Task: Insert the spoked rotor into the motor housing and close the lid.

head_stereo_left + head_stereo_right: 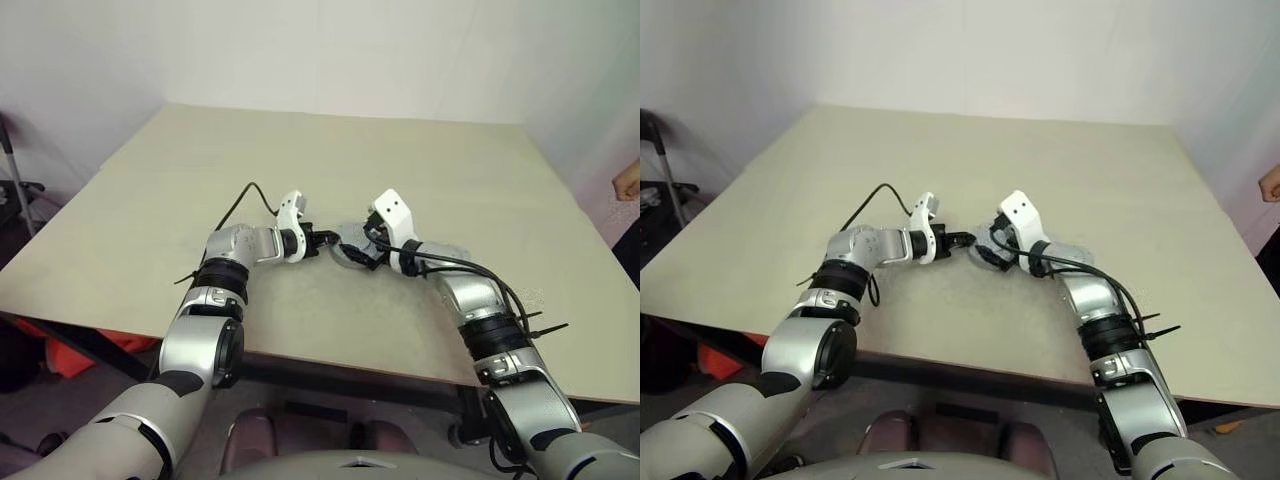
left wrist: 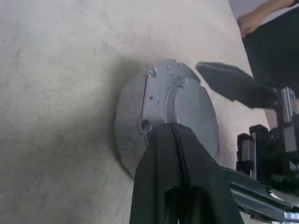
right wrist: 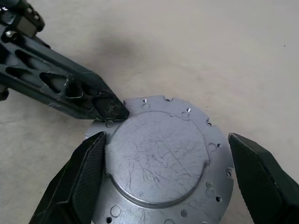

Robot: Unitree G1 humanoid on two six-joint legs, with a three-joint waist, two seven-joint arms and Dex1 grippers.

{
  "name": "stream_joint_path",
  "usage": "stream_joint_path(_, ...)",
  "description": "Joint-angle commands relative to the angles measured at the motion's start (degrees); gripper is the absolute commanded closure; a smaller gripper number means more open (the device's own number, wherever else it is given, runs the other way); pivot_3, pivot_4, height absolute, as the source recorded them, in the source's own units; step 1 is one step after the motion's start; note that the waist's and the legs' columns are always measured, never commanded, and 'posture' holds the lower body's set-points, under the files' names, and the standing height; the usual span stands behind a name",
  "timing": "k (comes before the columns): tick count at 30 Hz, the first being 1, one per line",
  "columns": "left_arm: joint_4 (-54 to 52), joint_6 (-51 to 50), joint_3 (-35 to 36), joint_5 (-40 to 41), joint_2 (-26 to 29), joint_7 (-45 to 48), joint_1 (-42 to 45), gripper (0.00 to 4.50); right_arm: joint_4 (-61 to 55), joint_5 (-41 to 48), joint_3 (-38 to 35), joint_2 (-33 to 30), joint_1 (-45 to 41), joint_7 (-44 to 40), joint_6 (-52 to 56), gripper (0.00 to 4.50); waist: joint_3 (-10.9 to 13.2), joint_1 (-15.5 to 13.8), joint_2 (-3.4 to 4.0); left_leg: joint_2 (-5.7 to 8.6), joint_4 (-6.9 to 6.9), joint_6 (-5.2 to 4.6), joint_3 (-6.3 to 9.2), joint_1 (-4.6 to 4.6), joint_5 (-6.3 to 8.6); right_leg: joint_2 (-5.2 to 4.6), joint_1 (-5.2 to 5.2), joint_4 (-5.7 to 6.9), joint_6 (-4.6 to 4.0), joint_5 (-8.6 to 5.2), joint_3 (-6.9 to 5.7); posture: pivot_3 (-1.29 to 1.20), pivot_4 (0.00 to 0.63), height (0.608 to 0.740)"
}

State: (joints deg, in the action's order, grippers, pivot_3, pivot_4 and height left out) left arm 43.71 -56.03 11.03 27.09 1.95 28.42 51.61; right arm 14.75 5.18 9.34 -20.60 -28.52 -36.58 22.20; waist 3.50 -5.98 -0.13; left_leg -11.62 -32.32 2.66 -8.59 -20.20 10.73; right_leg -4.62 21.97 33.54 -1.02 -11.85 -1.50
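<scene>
The motor housing (image 2: pixel 130 133) is a squat silver ring standing in the middle of the table (image 1: pixel 200 180). A flat grey lid (image 3: pixel 159 158) with a notched edge and a raised round centre lies on top of it. The spoked rotor is hidden. My left gripper (image 3: pixel 117 109) is shut, and its tip rests against the lid's edge. My right gripper (image 3: pixel 166 137) is open and straddles the lid. One of its fingers (image 3: pixel 88 168) is close to the rim and the other finger (image 3: pixel 257 172) stands clear. In the head views both grippers meet at the housing (image 1: pixel 345 250).
A flat grey piece (image 1: pixel 1072 250) lies on the table beside my right wrist. A person's hand (image 1: pixel 628 183) shows past the table's far right edge. The table's front edge runs just under my elbows.
</scene>
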Motion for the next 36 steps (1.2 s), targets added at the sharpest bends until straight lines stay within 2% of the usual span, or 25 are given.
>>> stream_joint_path(1, -1.62, -1.65, -0.45, 0.67, -0.47, 0.84, -0.44, 4.5, -3.46, 0.87, -0.86, -1.22, 1.42, -1.31, 2.28, 0.02, 0.01, -0.04, 0.02, -0.01, 0.01, 0.0, -0.01, -0.04, 0.0, 0.0, 0.02, 0.0, -0.02, 0.01, 0.0, 0.0, 0.0, 0.74)
stream_joint_path(2, -2.03, -2.09, -0.62, 0.82, -0.49, 1.16, -0.59, 4.5, -5.22, 1.49, -1.07, -1.49, 1.92, -2.0, 2.53, 0.02, 0.01, -0.06, 0.02, -0.02, 0.01, -0.01, -0.02, -0.08, 0.0, 0.0, 0.04, 0.0, -0.27, 0.16, 0.0, 0.0, 0.0, 0.74)
stream_joint_path(8, -2.87, -3.12, -0.63, 1.07, -0.63, 1.14, -0.83, 4.5, -16.76, 5.53, -2.97, -3.54, 5.2, -5.03, 5.76, 0.02, 0.03, -0.33, 0.06, 0.02, -0.09, -0.38, -0.01, -0.88, 0.02, 0.01, 0.54, 0.02, -0.15, 0.05, -0.14, 0.0, 0.0, 0.74)
stream_joint_path(12, -2.96, -3.69, -0.89, 1.33, -0.61, 1.83, -0.67, 4.5, -23.65, 8.87, -5.35, -4.69, 6.55, -5.59, 8.99, 0.02, 0.06, -0.29, 0.09, -0.02, -0.1, -0.36, -0.02, -0.91, 0.14, -0.01, 0.56, -0.01, -0.15, 0.04, -0.16, 0.0, 0.0, 0.74)
stream_joint_path(14, -3.63, -4.46, -1.34, 1.66, -0.71, 2.63, -0.84, 4.5, -25.23, 11.96, -8.92, -3.71, 5.72, -3.61, 12.46, 0.02, 0.07, -0.31, 0.11, -0.05, -0.1, -0.29, -0.02, -0.85, 0.15, -0.01, 0.55, 0.01, -0.15, 0.04, -0.16, 0.0, 0.0, 0.74)
stream_joint_path(16, -4.26, -5.04, -1.7, 1.8, -0.81, 3.12, -1.04, 4.5, -24.9, 15.08, -13.1, -2.11, 4.03, -0.34, 16.66, 0.02, 0.07, -0.47, 0.11, -0.06, -0.1, -0.29, -0.02, -0.82, 0.14, -0.01, 0.53, 0.01, -0.15, 0.04, -0.16, 0.0, 0.0, 0.74)
stream_joint_path(20, -3.92, -4.79, -1.56, 1.26, -0.9, 2.86, -0.99, 4.5, -17.26, 23.92, -25.69, 0.95, -0.41, 8.22, 34.23, 0.02, 0.08, -0.99, 0.12, -0.02, -0.26, -0.3, -0.02, -0.79, 0.08, -0.07, 0.47, 0.1, -0.16, 0.04, -0.12, 0.0, 0.0, 0.74)
stream_joint_path(24, -3.64, -4.44, -1.46, 1.13, -0.66, 2.66, -0.83, 4.5, -9.7, 26.65, -32.5, 1.7, -0.57, 13.36, 45.58, 0.02, 0.07, -1.43, 0.14, 0.01, -0.32, -0.13, -0.02, -0.67, -0.02, -0.14, 0.32, 0.13, -0.16, 0.05, -0.14, 0.0, 0.0, 0.74)
stream_joint_path(30, -4.08, -4.27, -1.6, 1.06, -0.34, 2.37, -1.13, 4.5, -9.17, 31.85, -37.97, 2.5, -0.12, 14.48, 56.0, 0.02, 0.01, -1.4, 0.38, 0.17, -0.25, -0.12, -0.02, -0.65, -0.04, -0.21, 0.37, 0.17, -0.15, 0.05, -0.15, 0.0, 0.0, 0.74)
stream_joint_path(36, -3.75, -3.76, -1.64, 0.82, -0.18, 2.04, -0.85, 4.5, -8.89, 33.09, -38.32, 5.79, 0.02, 15.95, 58.19, 0.02, 0.01, -1.38, 0.39, 0.12, -0.24, -0.04, -0.02, -0.6, -0.08, -0.23, 0.34, 0.19, -0.15, 0.05, -0.16, 0.0, 0.0, 0.74)
